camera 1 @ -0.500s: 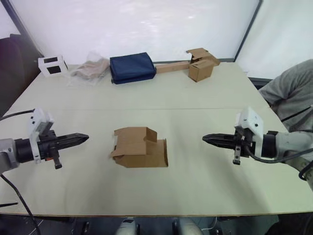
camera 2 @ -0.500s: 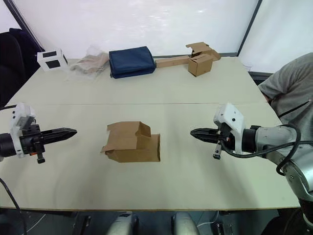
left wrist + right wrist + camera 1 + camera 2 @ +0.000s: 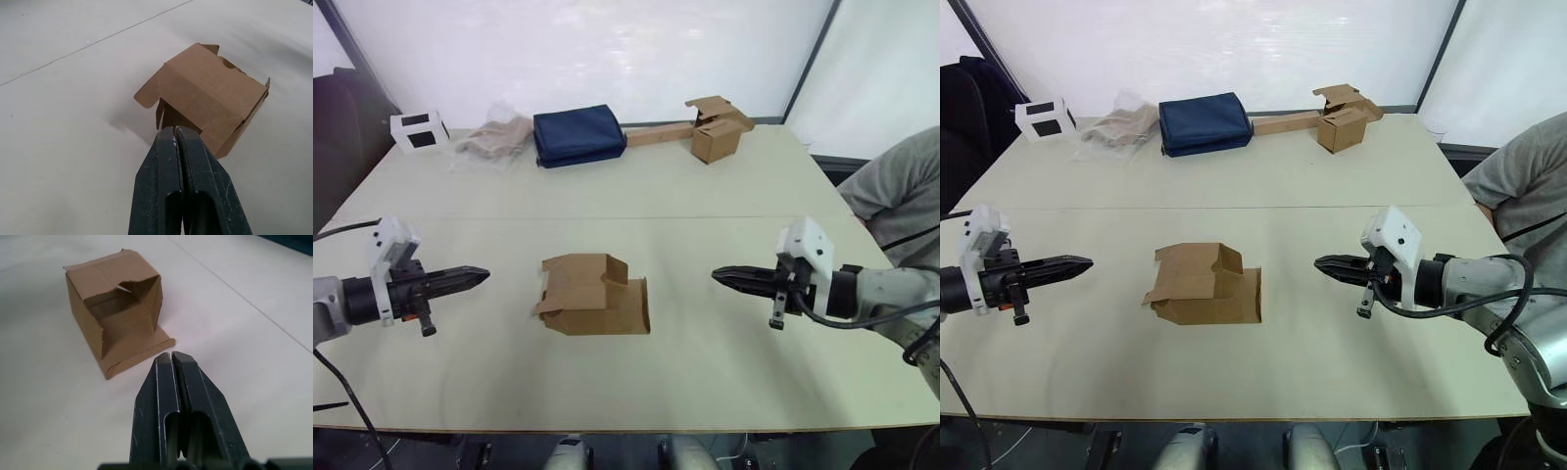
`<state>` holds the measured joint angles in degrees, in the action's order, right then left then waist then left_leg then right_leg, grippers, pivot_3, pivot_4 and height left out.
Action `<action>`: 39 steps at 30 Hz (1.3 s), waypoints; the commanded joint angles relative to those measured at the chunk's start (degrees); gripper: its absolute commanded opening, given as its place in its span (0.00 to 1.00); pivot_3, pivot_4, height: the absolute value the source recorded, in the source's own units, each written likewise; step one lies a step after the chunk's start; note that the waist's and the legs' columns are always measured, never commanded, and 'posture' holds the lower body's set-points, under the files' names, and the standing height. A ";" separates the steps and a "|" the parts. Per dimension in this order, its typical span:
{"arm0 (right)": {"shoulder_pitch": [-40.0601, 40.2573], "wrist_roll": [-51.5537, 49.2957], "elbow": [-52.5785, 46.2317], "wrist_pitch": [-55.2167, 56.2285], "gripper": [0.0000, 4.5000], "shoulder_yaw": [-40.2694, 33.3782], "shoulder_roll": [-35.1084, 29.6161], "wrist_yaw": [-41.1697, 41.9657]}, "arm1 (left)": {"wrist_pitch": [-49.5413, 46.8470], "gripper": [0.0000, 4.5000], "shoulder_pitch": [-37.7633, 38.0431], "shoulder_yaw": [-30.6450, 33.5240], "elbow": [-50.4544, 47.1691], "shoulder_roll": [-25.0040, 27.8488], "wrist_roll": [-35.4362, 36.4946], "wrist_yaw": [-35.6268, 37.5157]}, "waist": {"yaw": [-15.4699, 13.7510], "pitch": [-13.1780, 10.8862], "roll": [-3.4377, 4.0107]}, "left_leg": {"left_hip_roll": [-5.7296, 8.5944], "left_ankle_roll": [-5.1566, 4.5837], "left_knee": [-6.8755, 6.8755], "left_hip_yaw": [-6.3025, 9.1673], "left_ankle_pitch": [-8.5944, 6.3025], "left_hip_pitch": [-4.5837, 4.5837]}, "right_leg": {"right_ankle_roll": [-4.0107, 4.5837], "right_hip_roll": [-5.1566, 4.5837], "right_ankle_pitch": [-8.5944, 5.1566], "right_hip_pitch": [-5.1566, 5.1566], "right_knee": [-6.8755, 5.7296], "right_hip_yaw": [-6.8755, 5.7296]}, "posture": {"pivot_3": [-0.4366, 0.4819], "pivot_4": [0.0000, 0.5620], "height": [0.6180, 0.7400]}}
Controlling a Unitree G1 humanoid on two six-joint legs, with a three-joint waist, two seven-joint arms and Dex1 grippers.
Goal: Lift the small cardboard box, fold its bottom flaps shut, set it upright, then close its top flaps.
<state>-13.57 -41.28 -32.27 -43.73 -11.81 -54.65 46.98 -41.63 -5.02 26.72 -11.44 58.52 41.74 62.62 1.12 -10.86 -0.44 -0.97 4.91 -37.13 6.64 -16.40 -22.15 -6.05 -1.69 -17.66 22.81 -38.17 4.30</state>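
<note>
- Head view: the small cardboard box [image 3: 595,295] lies on its side mid-table [image 3: 705,186]; left gripper [image 3: 481,276] and right gripper [image 3: 719,277] flank it, apart.
- Left wrist view: fingers pressed together, pointing at the box.
- Right wrist view: fingers pressed together, facing the box's open end.

person [image 3: 1528,186]: cut off by frame edge | dark chair [image 3: 964,117]: partly out of frame
</note>
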 commanded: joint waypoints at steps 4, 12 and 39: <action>-0.74 -0.09 -0.85 0.61 0.00 -0.99 0.00 -0.02 | 1.17 0.01 -1.52 0.63 -0.99 0.72 -0.04 0.21 | 0.00 0.00 0.00 | 0.00 0.00 0.00 0.00 0.00 0.00 | 0.00 0.00 0.00 0.00 0.00 0.00 | 0.48 0.27 1.00; 0.12 -0.35 -1.39 0.48 0.00 -1.70 -0.20 -0.07 | 0.87 0.01 -3.31 -0.58 0.17 0.72 0.08 0.58 | -0.01 0.00 0.00 | 0.00 0.00 -0.01 0.00 0.00 0.00 | 0.00 0.00 0.00 0.00 0.00 0.00 | 0.48 0.27 1.00; 1.52 -1.43 -6.95 -2.12 0.00 -1.40 2.21 -6.27 | -37.97 0.99 -24.64 -8.29 23.12 -14.04 13.47 -10.70 | 0.34 0.02 -0.01 | 0.01 0.00 -0.06 0.06 0.00 -0.02 | -0.01 0.02 0.01 0.02 -0.07 -0.02 | 0.48 0.27 1.00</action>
<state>-11.91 -41.91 -36.83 -45.89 -11.98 -52.77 41.47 -79.05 -28.44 16.69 9.69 44.66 55.21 53.14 1.46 -10.84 -0.44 -0.95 4.92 -37.20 6.70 -16.39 -22.16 -6.07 -1.66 -17.66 22.83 -38.25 4.28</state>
